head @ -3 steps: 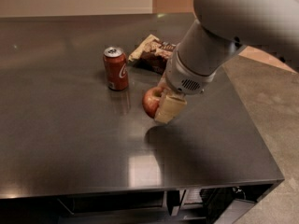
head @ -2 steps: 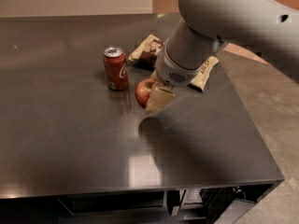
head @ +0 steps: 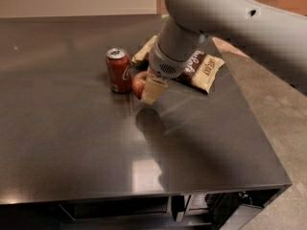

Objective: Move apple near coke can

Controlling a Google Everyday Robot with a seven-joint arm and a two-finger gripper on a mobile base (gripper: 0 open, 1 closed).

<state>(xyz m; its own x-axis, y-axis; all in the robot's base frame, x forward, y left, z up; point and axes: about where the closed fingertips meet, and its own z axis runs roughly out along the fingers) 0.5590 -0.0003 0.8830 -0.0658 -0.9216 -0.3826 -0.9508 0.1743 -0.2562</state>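
The apple (head: 137, 82) is sitting at the 9 o'clock side of the tool (head: 147, 88); the tool is clamping it low by the desk (head: 72, 143); the coke can (head: 118, 71) is standing just beside the apple, at its 9 o'clock.

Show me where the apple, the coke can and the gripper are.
apple (head: 137, 83): camera view, its red left side, beside the can.
coke can (head: 118, 72): camera view, middle of its red wall.
gripper (head: 147, 91): camera view, closed on the apple, just right of the can.
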